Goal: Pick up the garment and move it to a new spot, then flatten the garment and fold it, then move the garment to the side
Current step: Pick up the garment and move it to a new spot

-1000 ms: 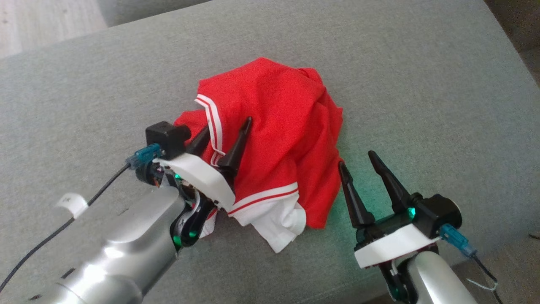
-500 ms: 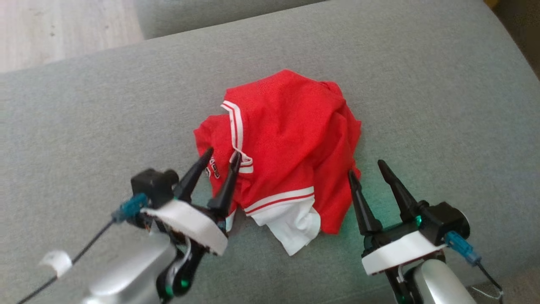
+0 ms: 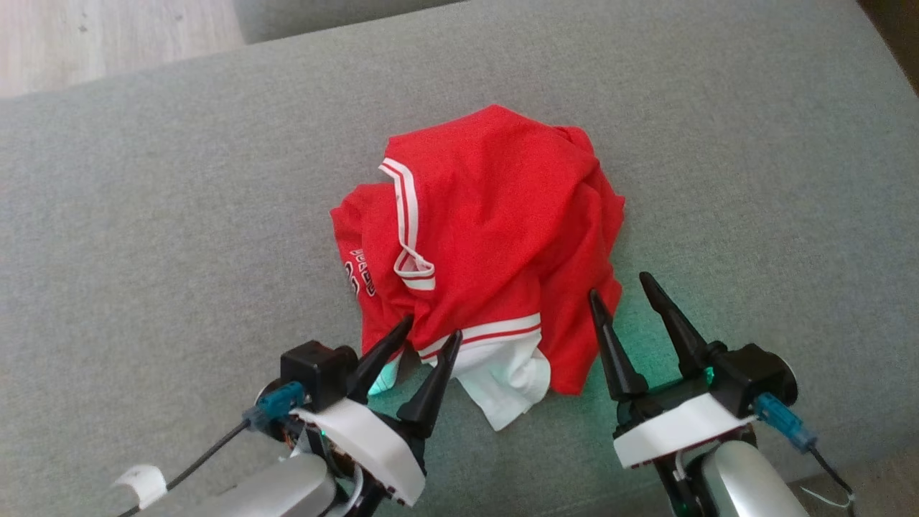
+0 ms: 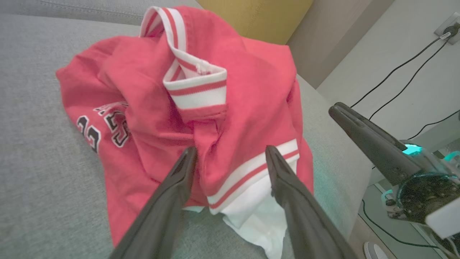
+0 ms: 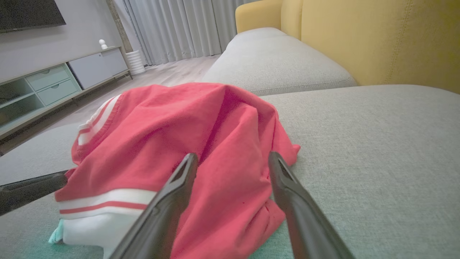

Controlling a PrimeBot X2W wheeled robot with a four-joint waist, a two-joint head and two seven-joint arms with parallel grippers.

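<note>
The room is a sitting room. A pale wood floor (image 5: 169, 73) runs back to long grey curtains (image 5: 179, 25), with a low cabinet (image 5: 54, 82) along the wall under a dark screen (image 5: 28, 14). A yellow backrest (image 5: 377, 39) rises behind the seating. In the left wrist view, black cables (image 4: 402, 79) trail down a white wall from a socket (image 4: 447, 30).

The work surface is a broad grey sofa seat (image 3: 718, 143) of woven fabric, with a second grey seat (image 5: 273, 61) beyond it.

The garment (image 3: 495, 237), a red jersey, lies crumpled in a heap near the middle of the sofa seat. It is bunched high at the back and spills toward the robot. A white band with a red stripe (image 3: 481, 334) crosses its near edge, and a white flap (image 3: 510, 380) hangs out below the band. A second striped band (image 3: 402, 215) loops over the top. Black-and-white lettering (image 3: 359, 276) shows on the garment's left side.

The left claw (image 3: 431, 328) sits at the near edge of the heap with its two dark fingers spread wide. One tip is over red cloth and the other over the striped band. Nothing is clamped between them, and I cannot tell whether the tips touch the fabric.

The right claw (image 3: 619, 285) is just beside the garment's right near corner, fingers equally wide apart and holding nothing. Its inner finger lies close along the red edge and its outer finger is over bare grey seat. A green glow (image 3: 639, 330) from the claw's light falls on the seat beneath it.
</note>
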